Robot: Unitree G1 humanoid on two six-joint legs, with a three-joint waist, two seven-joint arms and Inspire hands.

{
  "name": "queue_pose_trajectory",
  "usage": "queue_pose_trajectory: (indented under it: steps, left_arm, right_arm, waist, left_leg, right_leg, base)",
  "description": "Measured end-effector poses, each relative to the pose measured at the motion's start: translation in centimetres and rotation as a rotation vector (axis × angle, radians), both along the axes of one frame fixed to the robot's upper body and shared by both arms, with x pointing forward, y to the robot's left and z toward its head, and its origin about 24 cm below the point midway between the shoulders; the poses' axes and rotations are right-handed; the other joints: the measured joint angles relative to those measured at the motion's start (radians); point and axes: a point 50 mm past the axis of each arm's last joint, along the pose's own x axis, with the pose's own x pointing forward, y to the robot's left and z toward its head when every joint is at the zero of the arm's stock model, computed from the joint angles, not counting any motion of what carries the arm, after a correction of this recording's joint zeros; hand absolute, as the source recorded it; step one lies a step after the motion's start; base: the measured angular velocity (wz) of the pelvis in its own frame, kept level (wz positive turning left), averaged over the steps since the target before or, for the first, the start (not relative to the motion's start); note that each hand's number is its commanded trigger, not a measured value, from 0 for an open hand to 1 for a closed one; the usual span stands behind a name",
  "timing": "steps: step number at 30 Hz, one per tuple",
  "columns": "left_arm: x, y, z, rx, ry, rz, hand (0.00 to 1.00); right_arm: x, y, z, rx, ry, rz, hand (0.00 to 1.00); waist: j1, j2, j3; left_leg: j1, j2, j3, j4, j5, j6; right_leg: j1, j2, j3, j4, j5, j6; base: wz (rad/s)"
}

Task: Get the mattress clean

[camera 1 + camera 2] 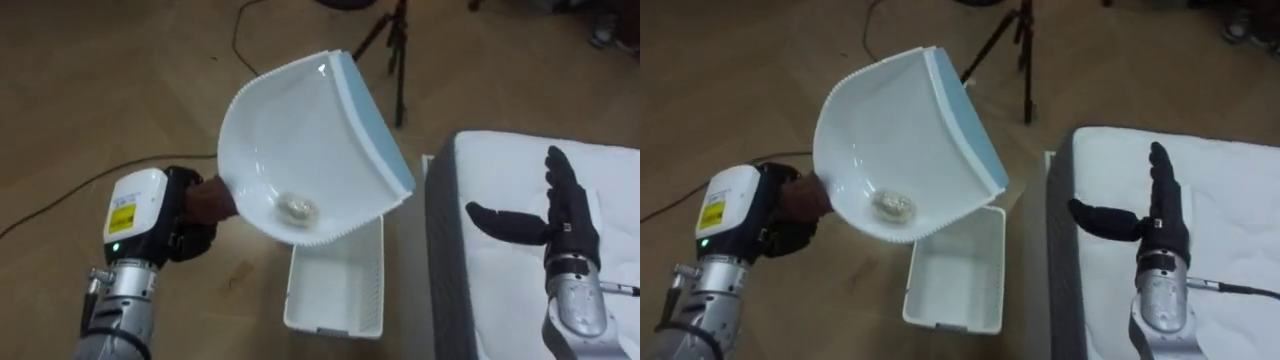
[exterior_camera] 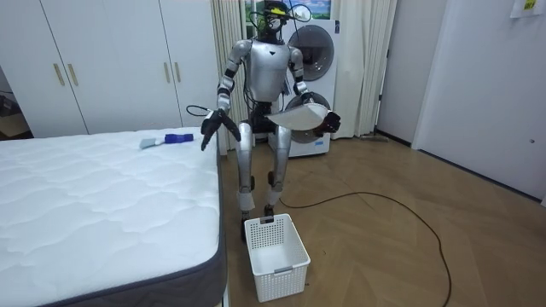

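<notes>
Gripping the dustpan's handle, the left hand has its dark fingers curled tight round the stub. The dustpan is held up and tilted. It is a white scoop with a pale blue strip along one edge and a row of small teeth on its lower rim. A little pale, crumpled wad sits low in the scoop, just inside those teeth.

Right under that rim in the eye views is the basket, white with slotted walls, standing on the wooden floor just beside the bed. The robot stands at the bed's corner, with the basket before its feet.

The right hand hangs over the mattress edge, fingers straight, thumb out to the side, holding nothing. Further along the quilted white top lies a brush with a blue handle. A tripod stands on the floor beyond the dustpan.
</notes>
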Motion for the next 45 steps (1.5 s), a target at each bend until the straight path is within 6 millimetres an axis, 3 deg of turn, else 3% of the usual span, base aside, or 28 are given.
queue_pose_trajectory:
  steps: [7, 16, 22, 24, 31, 32, 34, 37, 39, 43, 45]
  left_arm:
    - [-0.1, 0.8, -2.0, 0.013, 0.116, 0.051, 1.0]
    - [1.2, 1.5, -2.5, 0.03, 0.152, 0.086, 1.0]
    - [2.0, 3.1, -2.0, 0.121, 0.19, 0.079, 1.0]
    - [2.7, 3.6, -1.4, 0.145, 0.178, 0.082, 1.0]
    - [2.6, 6.2, -0.7, 0.261, 0.242, 0.115, 1.0]
    - [2.5, 6.5, -0.7, 0.281, 0.26, 0.117, 1.0]
    - [2.4, 7.0, -1.3, 0.308, 0.311, 0.117, 1.0]
    - [2.4, 7.7, -1.3, 0.357, 0.357, 0.121, 1.0]
    - [2.1, 8.7, -1.2, 0.411, 0.4, 0.122, 1.0]
    - [2.1, 10.0, -0.6, 0.479, 0.435, 0.13, 1.0]
    - [2.2, 10.4, -0.3, 0.496, 0.446, 0.142, 1.0]
  right_arm:
    - [0.6, 0.8, -0.1, 0.007, 0.009, 0.061, 0.0]
    - [-0.2, 0.7, -1.8, -0.01, 0.099, 0.058, 0.0]
    - [-0.3, 0.7, -2.2, -0.029, 0.118, 0.064, 0.0]
    - [-0.3, 1.1, -2.3, -0.032, 0.126, 0.084, 0.0]
    - [-0.2, 1.3, -2.4, -0.1, 0.147, 0.141, 0.0]
    - [-0.3, 1.0, -2.3, -0.11, 0.15, 0.14, 0.0]
    - [-0.4, 0.2, -2.1, -0.14, 0.159, 0.136, 0.0]
    - [-0.3, -0.3, -1.6, -0.189, 0.156, 0.151, 0.0]
    - [-0.4, -0.6, -1.2, -0.216, 0.143, 0.171, 0.0]
    - [0.1, -0.4, -0.5, -0.262, 0.123, 0.222, 0.0]
    - [0.6, 0.0, -0.3, -0.272, 0.11, 0.237, 0.0]
  waist:
    - [0.015, 0.011, -0.0007]
    - [-0.014, 0.031, 0.0053]
    - [-0.035, 0.073, 0.0142]
    - [-0.042, 0.094, 0.0207]
    - [-0.088, 0.154, 0.0183]
    - [-0.091, 0.166, 0.019]
    - [-0.104, 0.21, 0.0193]
    - [-0.126, 0.233, 0.0178]
    - [-0.138, 0.264, 0.0172]
    - [-0.175, 0.305, 0.0174]
    - [-0.195, 0.338, 0.0179]
  left_leg:
    - [-0.007, 0.037, 0.008, -0.025, -0.008, -0.027]
    - [-0.042, 0.051, 0.049, -0.022, -0.013, -0.026]
    - [-0.082, 0.053, 0.09, -0.014, -0.013, -0.025]
    - [-0.1, 0.05, 0.098, -0.003, -0.013, -0.025]
    - [-0.153, 0.03, 0.119, 0.016, -0.013, -0.023]
    - [-0.162, 0.03, 0.133, 0.019, -0.013, -0.023]
    - [-0.167, 0.028, 0.141, 0.028, -0.014, -0.022]
    - [-0.174, 0.011, 0.162, 0.023, -0.011, -0.02]
    - [-0.176, 0.01, 0.193, 0.02, -0.011, -0.02]
    - [-0.156, -0.005, 0.22, 0.003, -0.01, -0.021]
    - [-0.148, -0.007, 0.239, -0.012, -0.009, -0.023]
  right_leg:
    - [-0.007, 0.029, 0.007, -0.031, 0.005, -0.013]
    - [-0.042, 0.038, 0.019, -0.043, 0.011, -0.027]
    - [-0.107, 0.024, 0.017, 0.001, 0.01, -0.027]
    - [-0.134, 0.018, 0.017, 0.027, 0.009, -0.028]
    - [-0.217, -0.014, 0.022, 0.111, -0.023, -0.036]
    - [-0.231, -0.018, 0.022, 0.125, -0.027, -0.04]
    - [-0.244, -0.024, 0.026, 0.149, -0.034, -0.04]
    - [-0.275, -0.042, 0.05, 0.188, -0.057, -0.04]
    - [-0.297, -0.044, 0.073, 0.21, -0.066, -0.045]
    - [-0.309, -0.057, 0.097, 0.24, -0.091, -0.045]
    - [-0.318, -0.057, 0.112, 0.249, -0.097, -0.045]
  base:
    - [-0.03]
    - [-0.1]
    - [-0.12]
    - [-0.02]
    - [0.03]
    - [-0.05]
    - [0.03]
    - [0.0]
    - [-0.21]
    - [-0.07]
    - [-0.17]
